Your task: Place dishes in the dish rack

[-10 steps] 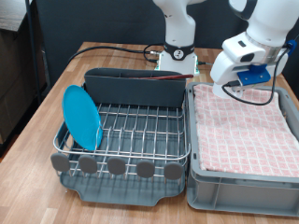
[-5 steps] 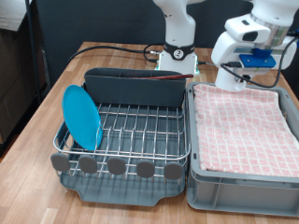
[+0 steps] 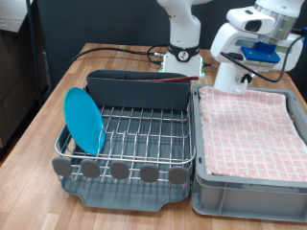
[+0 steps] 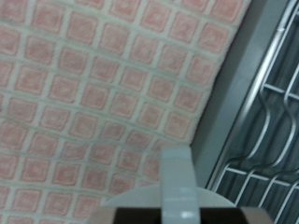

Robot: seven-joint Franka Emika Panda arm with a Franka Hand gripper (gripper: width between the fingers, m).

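The bright-blue plate (image 3: 84, 120) stands upright in the left slots of the silver wire dish rack (image 3: 134, 134). A reddish-brown wooden spoon (image 3: 153, 82) lies along the tall grey caddy (image 3: 134, 91) at the rack's back. My gripper (image 3: 235, 80) hangs high over the far edge of the grey crate. It is shut on a small white mug (image 3: 233, 77). In the wrist view the mug's pale handle stands between the dark fingertips, with pink checkered cloth (image 4: 93, 84) and rack wires (image 4: 271, 140) below.
The grey crate (image 3: 247, 187) lined with pink checkered cloth stands to the rack's right in the exterior view. The robot base (image 3: 182, 57) and black cables are behind the rack. Round grey knobs (image 3: 120, 171) line the rack's front. Wooden table (image 3: 38, 125) shows at left.
My gripper has risen from just above the crate's far edge and shifted slightly towards the exterior view's top, carrying the white mug with it. Plate and spoon have not moved.
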